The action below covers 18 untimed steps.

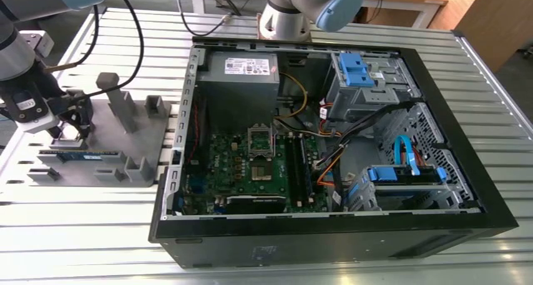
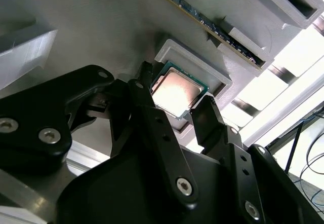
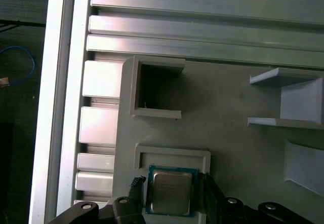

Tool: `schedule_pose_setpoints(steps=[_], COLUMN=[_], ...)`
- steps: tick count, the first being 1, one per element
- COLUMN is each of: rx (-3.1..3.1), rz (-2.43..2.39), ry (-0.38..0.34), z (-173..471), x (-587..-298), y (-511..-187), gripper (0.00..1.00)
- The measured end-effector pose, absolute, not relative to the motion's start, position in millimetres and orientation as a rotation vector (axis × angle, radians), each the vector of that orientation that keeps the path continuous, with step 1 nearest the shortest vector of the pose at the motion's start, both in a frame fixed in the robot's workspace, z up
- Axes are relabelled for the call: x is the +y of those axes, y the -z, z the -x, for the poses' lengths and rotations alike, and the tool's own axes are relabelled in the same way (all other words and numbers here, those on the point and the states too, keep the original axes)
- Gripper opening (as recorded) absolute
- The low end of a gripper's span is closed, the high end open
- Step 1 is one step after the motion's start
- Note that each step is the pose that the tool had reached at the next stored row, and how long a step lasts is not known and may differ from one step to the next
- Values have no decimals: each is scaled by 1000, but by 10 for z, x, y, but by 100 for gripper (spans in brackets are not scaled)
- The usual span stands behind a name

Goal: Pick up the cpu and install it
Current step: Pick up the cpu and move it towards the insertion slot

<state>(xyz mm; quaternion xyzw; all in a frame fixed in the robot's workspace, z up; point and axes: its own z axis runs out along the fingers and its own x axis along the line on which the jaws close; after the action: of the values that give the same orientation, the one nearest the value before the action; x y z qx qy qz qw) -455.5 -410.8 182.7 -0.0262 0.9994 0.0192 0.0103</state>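
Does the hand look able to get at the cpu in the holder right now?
Likely yes. The open hand has a finger on each side of the cpu in its pocket of the grey holder, and nothing covers it.

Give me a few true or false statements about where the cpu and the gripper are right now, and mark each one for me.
1. The cpu lies in a square recess of the grey holder. True.
2. The gripper hangs over the motherboard inside the computer case. False: it is at the grey holder, on the exterior view's left of the case.
3. In both wrist views the gripper's fingers stand on either side of the cpu. True.
4. The cpu sits in the motherboard's socket. False: it is in the holder, and the socket's frame stands open.
5. The holder carries nothing but the cpu. False: a long memory stick lies in it too.
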Motion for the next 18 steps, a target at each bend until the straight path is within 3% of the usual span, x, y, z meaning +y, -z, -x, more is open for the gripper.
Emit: schedule_pose_setpoints(steps=[18], rx=[3119], rz=[82], ry=[-76], z=[4555], x=[-4115], y=[-1826], gripper=[59])
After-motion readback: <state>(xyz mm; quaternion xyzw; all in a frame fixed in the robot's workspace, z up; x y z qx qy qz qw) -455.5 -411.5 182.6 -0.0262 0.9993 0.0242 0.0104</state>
